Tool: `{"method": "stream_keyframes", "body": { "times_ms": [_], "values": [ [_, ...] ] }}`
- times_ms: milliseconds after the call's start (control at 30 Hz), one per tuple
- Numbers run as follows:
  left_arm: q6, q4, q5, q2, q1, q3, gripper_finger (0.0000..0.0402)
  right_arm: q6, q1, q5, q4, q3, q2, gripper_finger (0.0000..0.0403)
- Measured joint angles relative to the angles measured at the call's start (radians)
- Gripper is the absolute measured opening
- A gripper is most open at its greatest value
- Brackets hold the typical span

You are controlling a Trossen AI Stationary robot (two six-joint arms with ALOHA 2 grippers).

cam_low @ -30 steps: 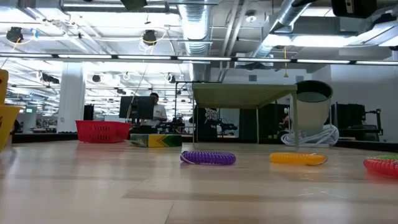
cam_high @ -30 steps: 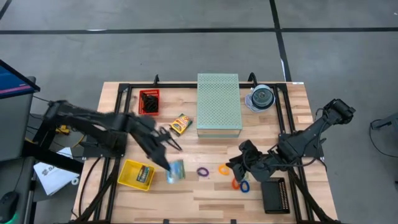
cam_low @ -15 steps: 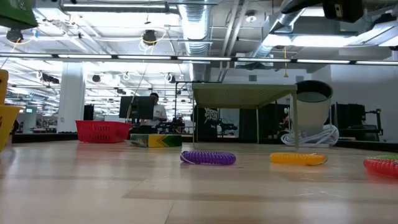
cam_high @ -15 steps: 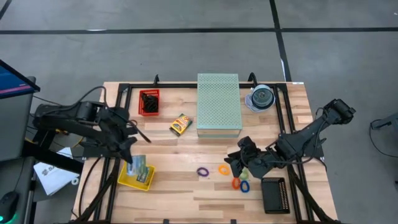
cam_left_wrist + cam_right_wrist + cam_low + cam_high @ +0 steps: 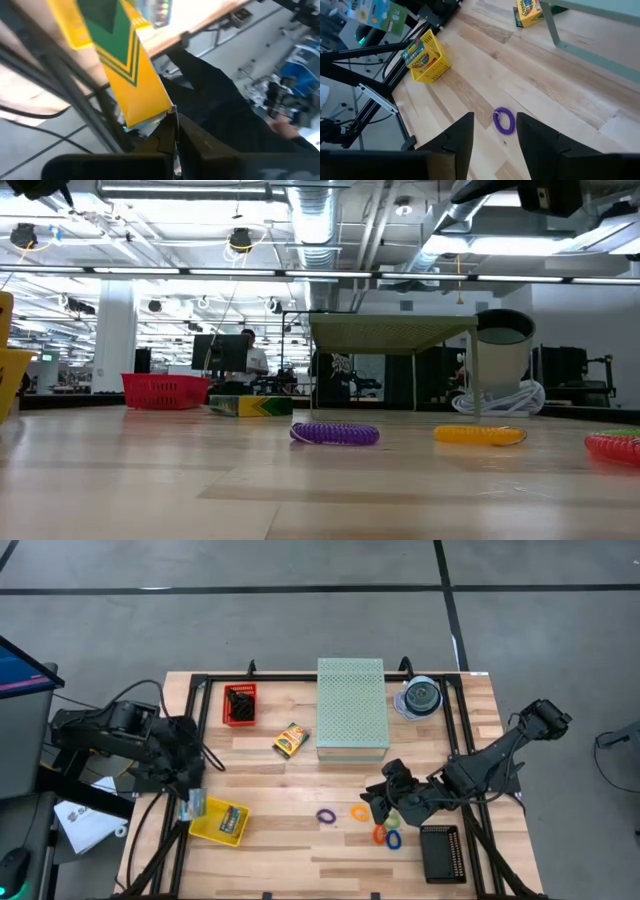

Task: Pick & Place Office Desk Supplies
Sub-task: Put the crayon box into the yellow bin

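Note:
My left gripper (image 5: 190,798) is shut on a green-blue and yellow packet (image 5: 195,805) at the left edge of a yellow bin (image 5: 208,828). The packet also shows in the left wrist view (image 5: 125,70) and in the right wrist view (image 5: 377,12). A second packet (image 5: 233,815) lies in the bin. My right gripper (image 5: 385,802) is open and empty above the coloured loops. These are a purple loop (image 5: 326,815), an orange loop (image 5: 360,811), a red loop (image 5: 380,834), a blue loop (image 5: 394,841) and a green loop (image 5: 392,820), all flat on the table. My left gripper pinches one end of the packet (image 5: 150,117) between its two fingers. The rest of the packet sticks out past the fingertips. The packet is lifted clear, above the bin's left edge.
A red basket (image 5: 239,705) with black clips stands at the far left. A yellow-orange box (image 5: 291,740) lies beside the pale green perforated box (image 5: 352,708). A pot with a coiled white cable is at the far right, and a black tray (image 5: 442,853) at the near right.
My left gripper has carried the packet from the near middle of the table toward the left edge. It now holds it over the yellow bin's left side. The packet is still clear in the air.

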Motion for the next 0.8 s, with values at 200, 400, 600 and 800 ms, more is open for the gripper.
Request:
{"method": "stream_keyframes", "body": {
  "times_ms": [200,400,600,800],
  "values": [
    [0.065,-0.089,-0.038,0.039,-0.001,0.000,0.0000,0.000,0.000,0.018,0.000,0.000,0.000,0.0146],
    [0.179,-0.140,-0.041,0.135,-0.001,0.000,0.0000,-0.007,0.000,0.019,-0.001,0.000,0.000,0.0146],
    [0.286,-0.140,-0.018,0.266,-0.001,0.000,0.0000,-0.011,0.000,0.019,-0.004,0.000,0.000,0.0146],
    [0.359,-0.128,0.007,0.367,-0.001,0.000,0.0000,-0.011,0.008,0.020,-0.023,0.000,0.000,0.0146]
  ]
}}
